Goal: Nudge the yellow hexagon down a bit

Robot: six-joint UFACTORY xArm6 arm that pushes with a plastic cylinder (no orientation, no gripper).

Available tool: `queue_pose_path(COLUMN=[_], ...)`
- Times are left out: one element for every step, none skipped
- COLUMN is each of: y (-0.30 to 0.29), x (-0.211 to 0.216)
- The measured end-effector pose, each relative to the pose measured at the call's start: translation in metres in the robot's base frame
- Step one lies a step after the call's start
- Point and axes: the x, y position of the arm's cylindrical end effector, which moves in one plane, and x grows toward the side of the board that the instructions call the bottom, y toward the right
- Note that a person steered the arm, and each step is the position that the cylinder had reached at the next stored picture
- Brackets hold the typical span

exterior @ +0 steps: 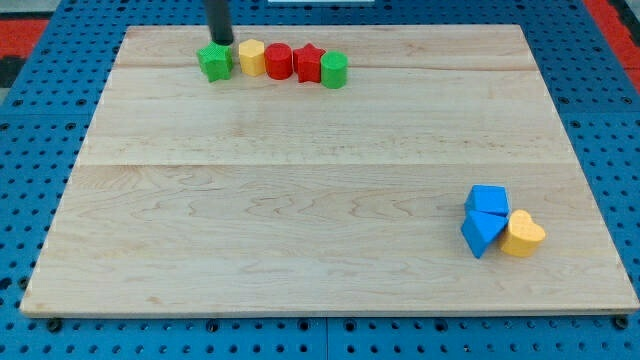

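Note:
The yellow hexagon (251,56) sits near the view's top in a row of blocks: a green star (214,62) to its left, then to its right a red cylinder (278,61), a red star (308,63) and a green cylinder (334,70). The blocks touch or nearly touch each other. My tip (221,42) is at the view's top, just above the green star and a little up and left of the yellow hexagon. It stands close behind the row.
The wooden board (300,200) lies on a blue pegboard. At the view's lower right two blue blocks (486,200) (480,233) and a yellow heart (523,235) cluster together near the board's right edge.

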Motion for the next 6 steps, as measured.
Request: queue_pose_path(y=[0.02, 0.02, 0.021, 0.031, 0.048, 0.16], x=[0.007, 0.01, 0.01, 0.01, 0.002, 0.008])
